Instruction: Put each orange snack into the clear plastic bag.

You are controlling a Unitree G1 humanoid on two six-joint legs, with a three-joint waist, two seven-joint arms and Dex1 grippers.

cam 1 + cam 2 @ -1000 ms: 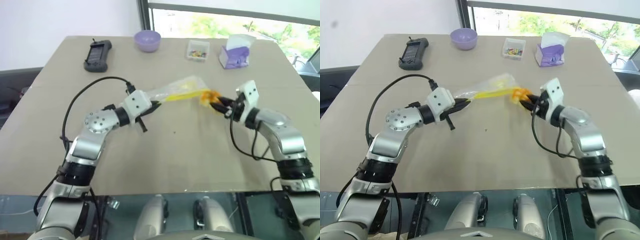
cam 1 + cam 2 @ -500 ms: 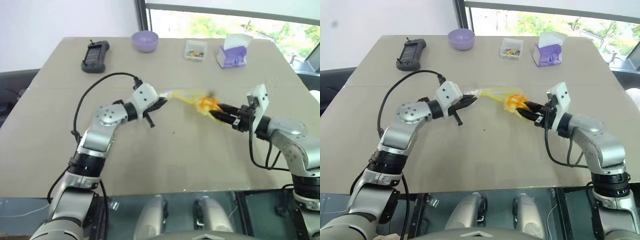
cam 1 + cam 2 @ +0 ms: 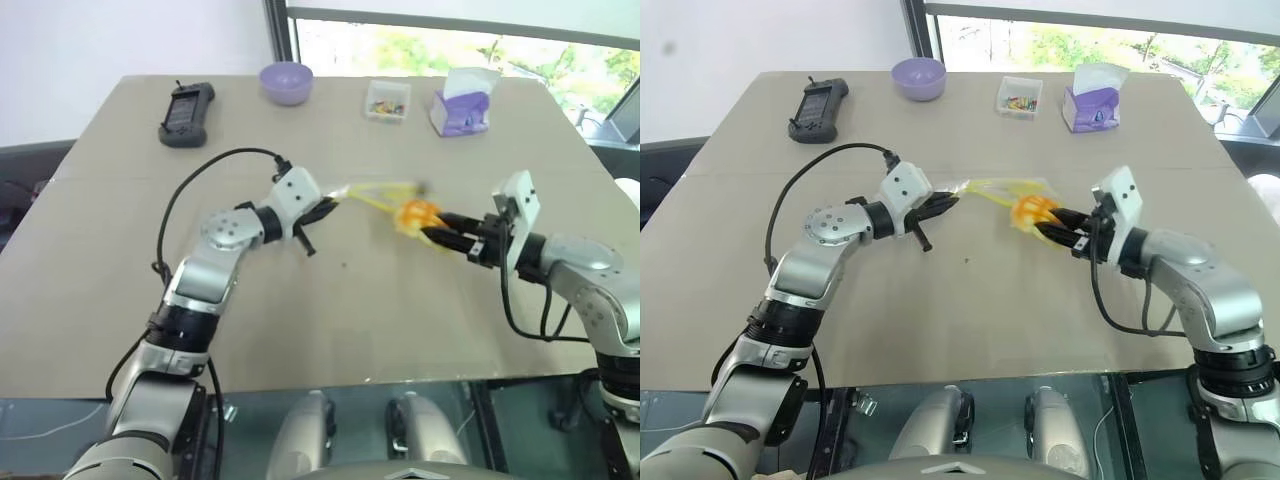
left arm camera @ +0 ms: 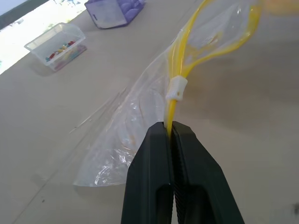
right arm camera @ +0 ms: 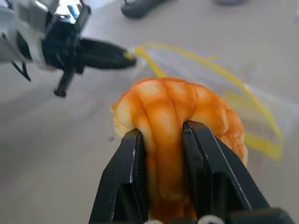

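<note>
Two black fingers of the right claw (image 5: pixel 161 154) are squeezed on the orange snack (image 5: pixel 180 116), denting its ridged top, a detail the right wrist view gives and the head views do not. The left wrist view shows the left claw (image 4: pixel 171 133) pressed together on the yellow seal strip of the clear plastic bag (image 4: pixel 140 121), the bag's mouth gaping open past a small white slider. From the head, the bun hangs above the surface (image 3: pixel 330 330) at the bag's open mouth, between both claws. Farther off stand a small clear box (image 3: pixel 389 100), a purple tissue box (image 3: pixel 459 103), a purple bowl (image 3: pixel 287 81) and a black handset (image 3: pixel 186 113).
</note>
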